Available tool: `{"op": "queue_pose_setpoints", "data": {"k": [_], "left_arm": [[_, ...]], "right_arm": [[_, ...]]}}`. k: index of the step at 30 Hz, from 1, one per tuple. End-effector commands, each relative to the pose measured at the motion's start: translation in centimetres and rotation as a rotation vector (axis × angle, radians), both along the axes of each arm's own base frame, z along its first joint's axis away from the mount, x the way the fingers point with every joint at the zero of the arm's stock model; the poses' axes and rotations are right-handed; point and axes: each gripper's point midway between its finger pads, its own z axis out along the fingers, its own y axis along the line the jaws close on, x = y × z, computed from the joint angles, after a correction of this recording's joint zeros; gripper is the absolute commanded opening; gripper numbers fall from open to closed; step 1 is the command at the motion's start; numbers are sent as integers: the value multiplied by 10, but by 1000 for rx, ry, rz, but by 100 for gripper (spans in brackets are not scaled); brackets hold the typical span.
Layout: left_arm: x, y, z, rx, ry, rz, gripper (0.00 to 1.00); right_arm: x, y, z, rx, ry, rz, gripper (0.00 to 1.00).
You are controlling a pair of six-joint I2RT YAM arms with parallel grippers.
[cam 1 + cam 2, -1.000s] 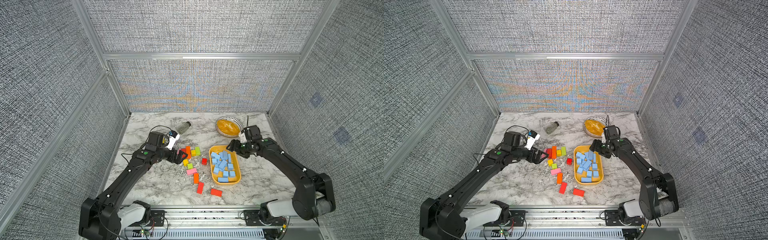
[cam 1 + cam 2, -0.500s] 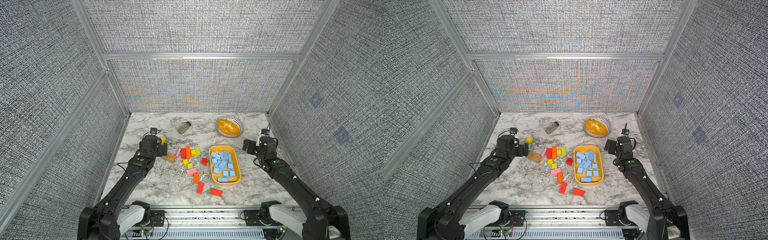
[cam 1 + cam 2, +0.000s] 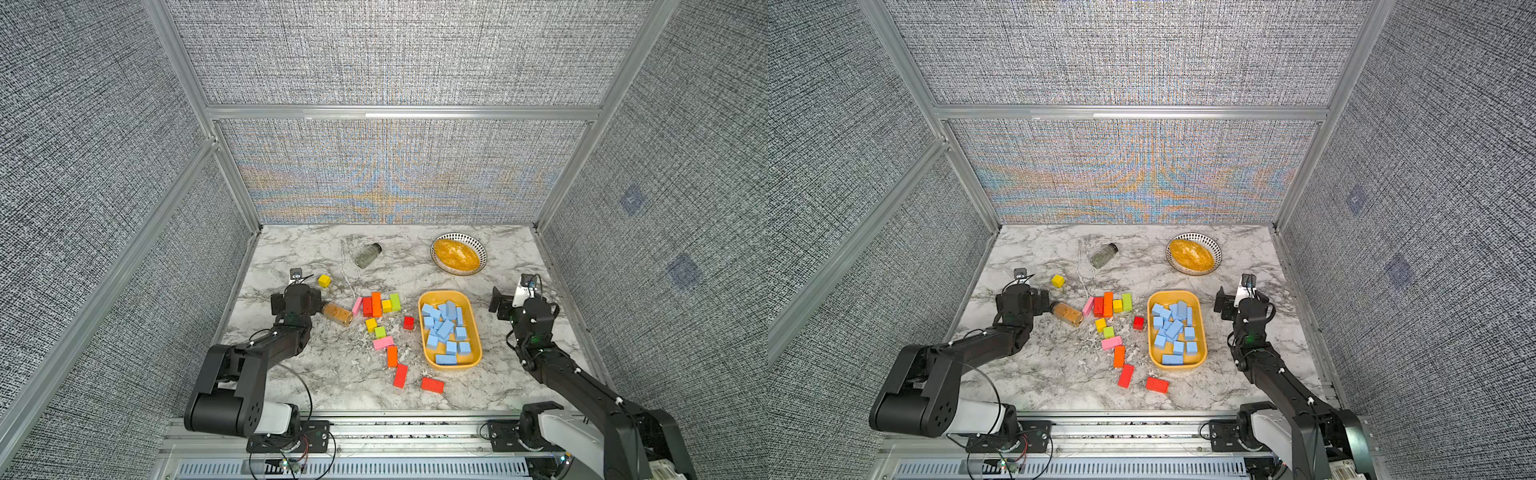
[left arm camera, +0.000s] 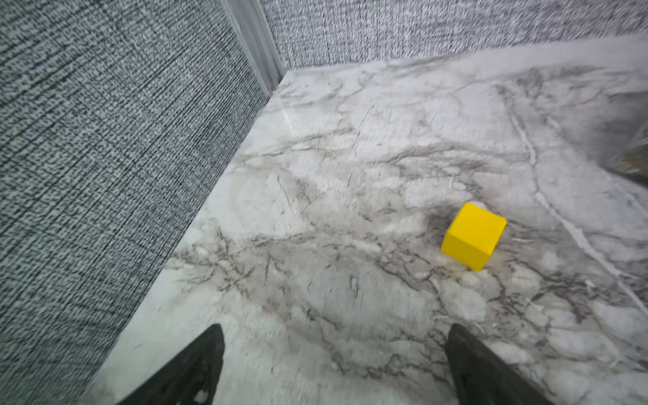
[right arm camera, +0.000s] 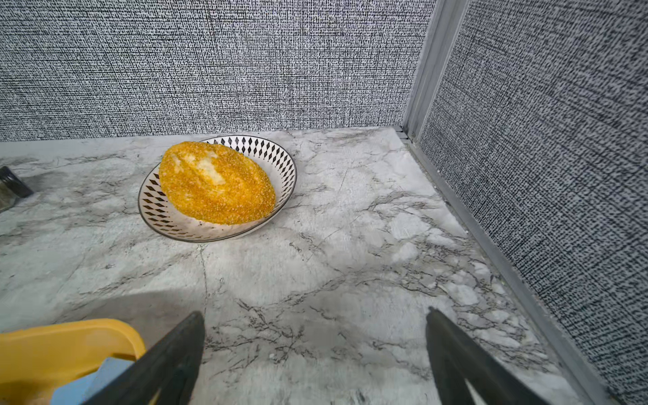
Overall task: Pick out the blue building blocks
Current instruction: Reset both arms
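Jaws of both grippers stand spread wide with nothing between them. The left gripper [image 4: 335, 328] hangs over bare marble near a yellow cube [image 4: 473, 236]. The right gripper [image 5: 314, 312] hangs to the right of the yellow tray [image 5: 63, 347].

Containers: we find every blue building block that shows heaped in the tray, cubes and bars lying at mixed angles; these blue building blocks [image 3: 444, 328] fill most of its floor. The bowl holds one seeded bread roll [image 5: 217, 186]. A glass shaker [image 3: 368, 254] lies on its side at the far middle of the marble table [image 3: 399, 266]; we cannot tell its contents. An amber jar [image 3: 337, 314] with brownish grains lies just beside the left gripper. Red, orange, yellow, green and pink coloured blocks [image 3: 376, 304] lie loose left of the tray.

Change: a second ago we see both arms reaching inward, the left over the loose blocks, the right over the tray's far end. Now both sit drawn back to their sides, uncovering the cube and jar.
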Motion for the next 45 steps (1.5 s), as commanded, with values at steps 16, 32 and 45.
{"op": "queue_pose_setpoints", "data": {"k": [16,32,45], "left_arm": [[19,-4,20,-51,-119,-45,100],[19,-5,20,-52,-120,-47,100],[19,-4,20,-52,-119,-46,100]], "right_arm": [[21,7,-20,-38,-164,111,98],[34,4,-31,10,-124,145,98],[33,5,-30,8,-127,147,98]]}}
